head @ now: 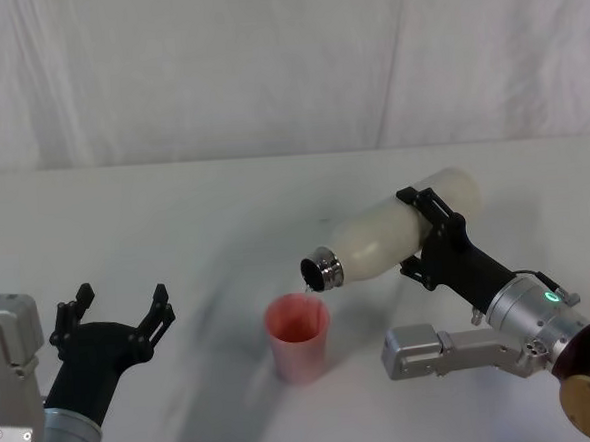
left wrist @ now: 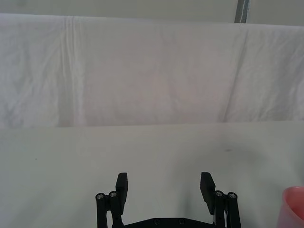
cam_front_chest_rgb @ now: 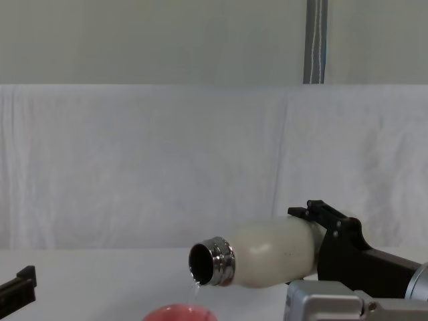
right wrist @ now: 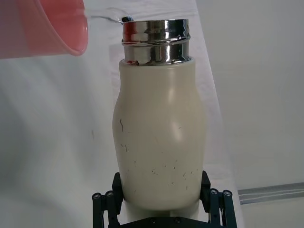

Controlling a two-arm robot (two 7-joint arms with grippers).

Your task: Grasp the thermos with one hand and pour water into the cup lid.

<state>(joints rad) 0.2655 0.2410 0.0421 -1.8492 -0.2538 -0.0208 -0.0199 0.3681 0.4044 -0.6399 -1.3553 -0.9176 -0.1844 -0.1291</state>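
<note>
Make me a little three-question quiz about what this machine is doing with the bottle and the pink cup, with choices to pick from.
1. Where is the thermos mouth?
A. Just above the cup lid
B. Flat on the table
C. Behind the left claw

2. What colour is the cup lid?
A. Blue
B. Salmon pink
C. Black

3. What state is the left claw in?
A. Shut on the cup lid
B. Shut on the thermos
C. Open, holding nothing

Answers:
1. A: the head view shows the steel neck tipped down over the cup's rim, with a thin stream of water falling from it.
2. B: its rim and wall show pink in the head view.
3. C: its fingers stand apart on the left side of the table, while the right claw grips the thermos body.
</note>
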